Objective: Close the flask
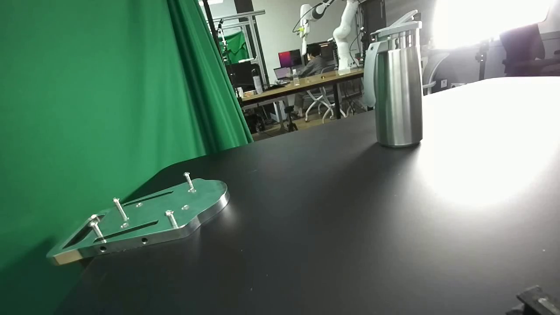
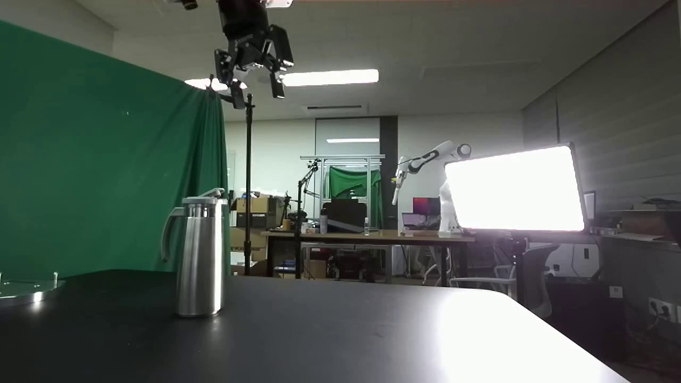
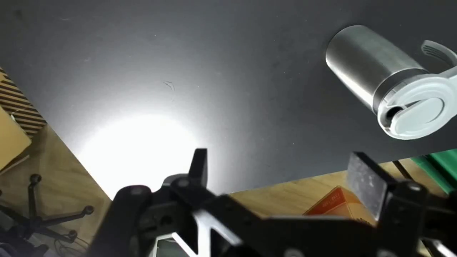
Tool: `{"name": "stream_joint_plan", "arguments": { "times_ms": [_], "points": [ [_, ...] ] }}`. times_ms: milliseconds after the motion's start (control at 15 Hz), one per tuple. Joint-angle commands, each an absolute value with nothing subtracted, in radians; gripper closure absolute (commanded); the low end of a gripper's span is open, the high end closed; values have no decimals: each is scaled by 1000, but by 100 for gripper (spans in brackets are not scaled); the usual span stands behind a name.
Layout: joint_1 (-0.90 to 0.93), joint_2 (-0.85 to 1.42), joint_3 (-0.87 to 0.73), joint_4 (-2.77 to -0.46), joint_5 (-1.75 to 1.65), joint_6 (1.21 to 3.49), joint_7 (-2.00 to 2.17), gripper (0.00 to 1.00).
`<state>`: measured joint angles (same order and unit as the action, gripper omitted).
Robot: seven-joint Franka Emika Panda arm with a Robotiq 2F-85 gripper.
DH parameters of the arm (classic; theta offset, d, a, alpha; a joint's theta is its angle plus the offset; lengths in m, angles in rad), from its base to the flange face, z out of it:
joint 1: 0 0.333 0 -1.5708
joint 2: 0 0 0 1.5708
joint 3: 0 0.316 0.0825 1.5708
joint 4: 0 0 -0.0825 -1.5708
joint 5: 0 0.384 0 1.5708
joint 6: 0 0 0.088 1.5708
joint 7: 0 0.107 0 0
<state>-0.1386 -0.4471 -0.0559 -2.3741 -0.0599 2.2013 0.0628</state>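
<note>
The wrist view's edge clips the brushed-steel cylindrical flask; in an exterior view, a cut-off black angular piece seems unidentifiable.

In an exterior view, your robot's end effector hangs near the top edge, looking slightly tilted, its two fingers aimed downward and spread wide apart. Above them, its black housing runs up to the frame's edge. In the wrist view, both fingers reach in from the bottom, well separated; the one toward the right of that picture shows a flat grey pad facing its partner. Black linkages below look blurred.
</note>
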Motion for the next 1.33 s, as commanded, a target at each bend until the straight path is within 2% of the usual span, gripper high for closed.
{"name": "stream_joint_plan", "arguments": {
  "times_ms": [0,400,467,533,733,1067,1267],
  "points": [
    [-132,-447,-62,-2373,-63,2199,65,0],
    [-73,-368,-25,-2314,-47,2157,48,0],
    [-61,-353,-10,-2306,-54,2168,54,5],
    [-48,-337,3,-2296,-56,2178,56,25],
    [-13,-282,40,-2248,-60,2191,61,49],
    [24,-194,77,-2193,-74,2185,60,83],
    [34,-144,84,-2167,-77,2178,58,99]
  ]
}}
